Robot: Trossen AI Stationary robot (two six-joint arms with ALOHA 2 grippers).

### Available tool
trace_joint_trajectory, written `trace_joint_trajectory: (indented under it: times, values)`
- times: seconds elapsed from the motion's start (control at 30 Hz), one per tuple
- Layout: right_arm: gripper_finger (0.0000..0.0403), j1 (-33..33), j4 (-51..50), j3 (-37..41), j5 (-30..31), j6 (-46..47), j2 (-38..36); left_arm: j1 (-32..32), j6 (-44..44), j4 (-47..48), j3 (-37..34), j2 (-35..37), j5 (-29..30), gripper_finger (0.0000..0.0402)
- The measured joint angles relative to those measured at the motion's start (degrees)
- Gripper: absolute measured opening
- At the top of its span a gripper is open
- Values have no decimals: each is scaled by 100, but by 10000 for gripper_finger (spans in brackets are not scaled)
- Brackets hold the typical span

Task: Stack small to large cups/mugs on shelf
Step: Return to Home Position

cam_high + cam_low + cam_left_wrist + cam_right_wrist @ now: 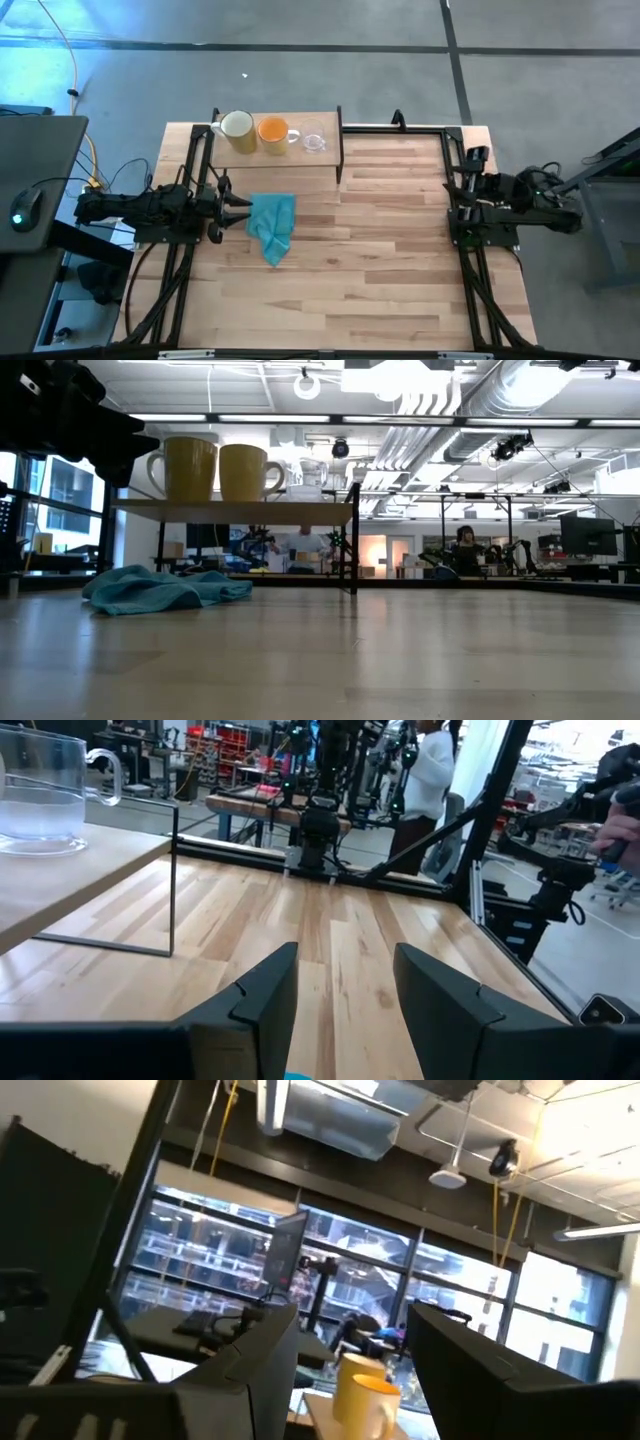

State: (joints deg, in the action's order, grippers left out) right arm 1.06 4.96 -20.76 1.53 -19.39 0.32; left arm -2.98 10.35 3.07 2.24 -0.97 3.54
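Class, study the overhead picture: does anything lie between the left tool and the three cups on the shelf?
Nothing visible does. The left tool, open, sits just off the shelf's near edge, where the white mug, orange mug and glass cup stand. The teal cloth lies ahead of the tool, not toward the shelf.

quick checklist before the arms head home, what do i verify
1. White mug, orange mug and glass cup all on the shelf: ok
2. Lined up in a row by size: ok
3. Left claw open and empty: ok
4. Right claw open and empty: ok
5. Left claw clear of the cloth: ok, its tips sit well above the cloth
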Motion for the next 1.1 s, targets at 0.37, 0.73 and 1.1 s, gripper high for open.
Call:
trace_joint_trajectory:
  times: [0.37, 0.73, 1.1]
  values:
    - [181, 0, 2567, 1662, -95, 532, -4, 0, 20, 0, 0, 0, 12, 154]
    - [181, 0, 3095, 2020, -64, 911, -4, 0, 51, 5, 0, 0, 12, 154]
    - [181, 2, 1542, 2023, -178, 1887, -2, 0, 46, 6, 0, 0, 12, 154]
